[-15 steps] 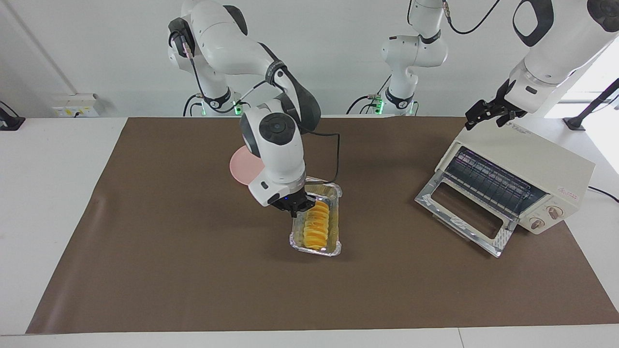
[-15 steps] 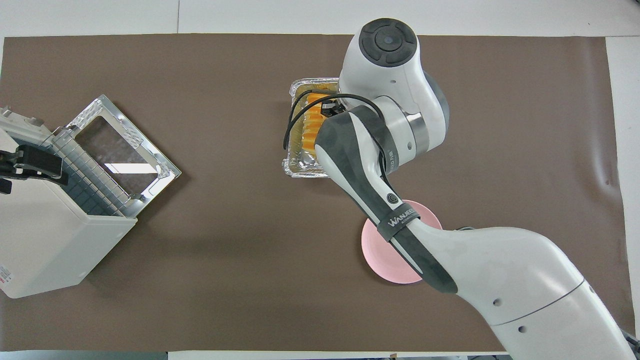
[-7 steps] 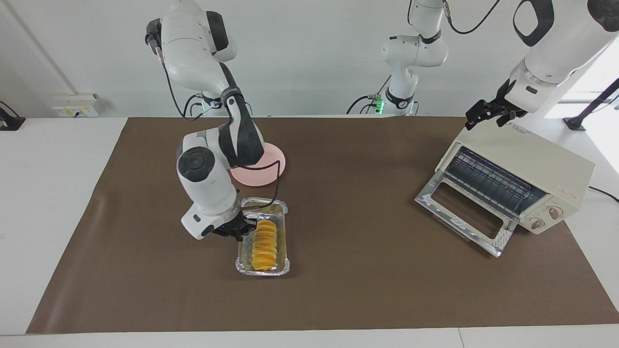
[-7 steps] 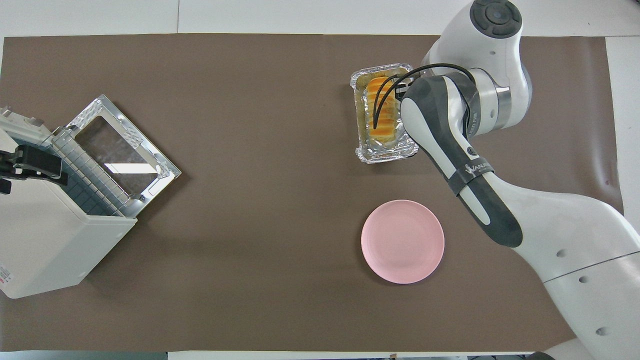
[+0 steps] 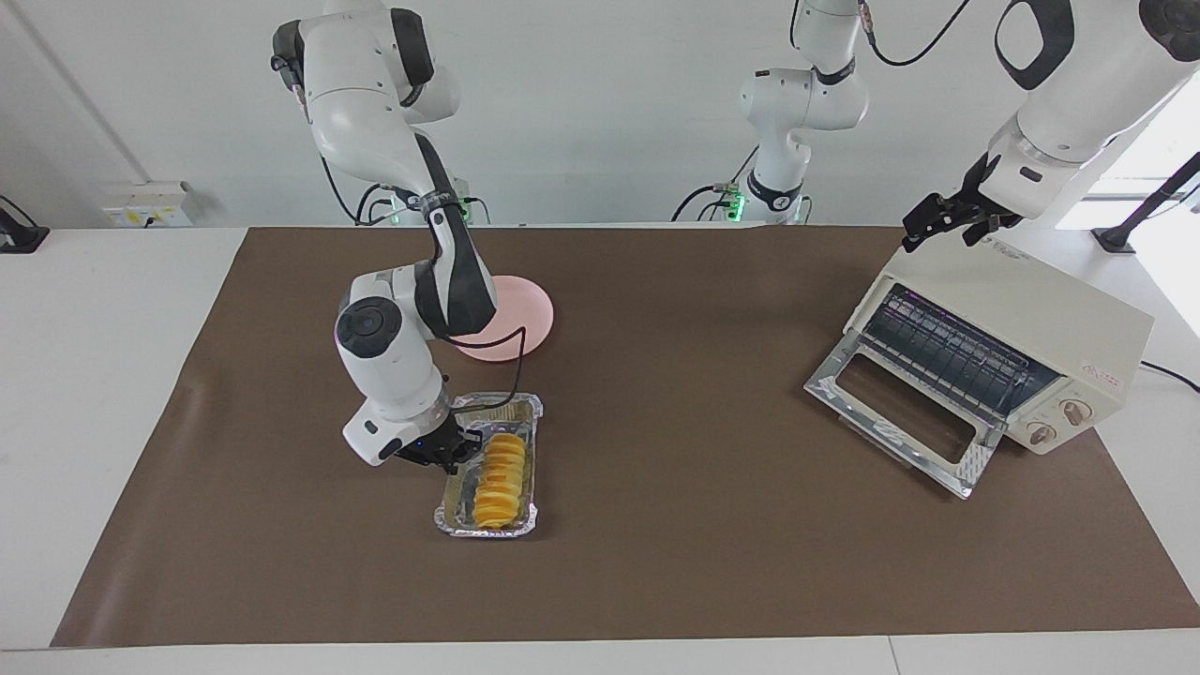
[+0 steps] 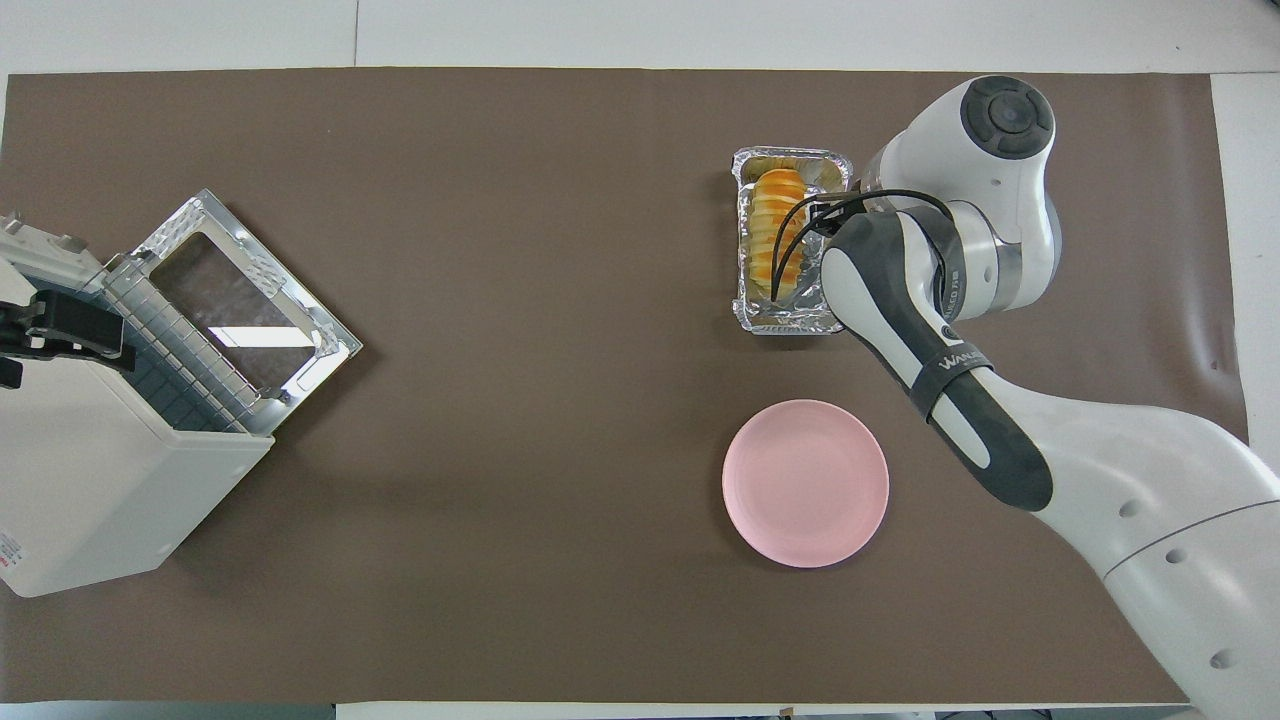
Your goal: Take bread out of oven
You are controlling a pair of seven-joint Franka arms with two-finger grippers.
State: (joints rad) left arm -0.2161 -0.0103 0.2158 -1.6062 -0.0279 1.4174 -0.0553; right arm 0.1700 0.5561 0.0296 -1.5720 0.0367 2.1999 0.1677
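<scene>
The golden ridged bread (image 5: 499, 466) lies in a silver foil tray (image 5: 487, 531) on the brown mat, farther from the robots than the pink plate. It also shows in the overhead view (image 6: 775, 225) in the tray (image 6: 790, 322). My right gripper (image 5: 457, 452) is shut on the tray's long rim, beside the bread. The cream oven (image 5: 1031, 319) stands at the left arm's end of the table with its glass door (image 5: 900, 412) dropped open and the rack bare. My left gripper (image 5: 937, 225) waits over the oven's top (image 6: 90, 480).
A pink plate (image 5: 520, 319) sits nearer to the robots than the tray, partly covered by the right arm; it shows in full in the overhead view (image 6: 805, 483). A brown mat (image 5: 712, 562) covers the table.
My right gripper has carried the foil tray with the bread from the middle of the mat toward the right arm's end, uncovering the pink plate. The left arm has not moved.
</scene>
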